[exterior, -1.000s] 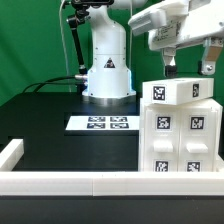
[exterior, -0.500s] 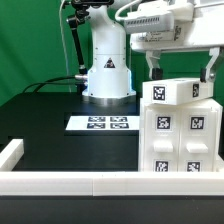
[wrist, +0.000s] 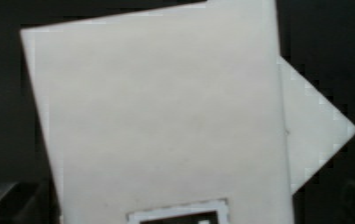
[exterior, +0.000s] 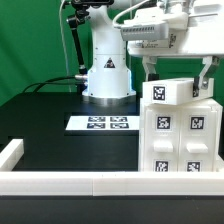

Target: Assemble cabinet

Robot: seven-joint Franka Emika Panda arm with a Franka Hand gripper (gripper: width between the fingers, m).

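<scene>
Exterior view: cabinet (exterior: pixel 178 128) stood upright on the black table (exterior: pixel 60 125), toward the exterior view's right, just behind the low white border rail (exterior: pixel 70 182). Showed tagged white faces on the front and on the upper block. Gripper (exterior: pixel 178 72) hung directly above the cabinet's top, fingers (exterior: pixel 149 68) spread wide, one down near each upper side of the block. Contact with the cabinet not determinable; nothing seen clamped between the fingers. Marker board (exterior: pixel 101 123) lay flat on the table, near the robot base (exterior: pixel 108 70), right beside the cabinet, toward the exterior view's left of it. Green backdrop behind.

Wrist view: filled almost wholly by the cabinet's (wrist: pixel 156 110) pale top surface, seen from close above and tilted in the frame. Part of one black-and-white tag (wrist: pixel 177 214) visible at the edge of that surface. Dark table showed beyond the cabinet's outline.
</scene>
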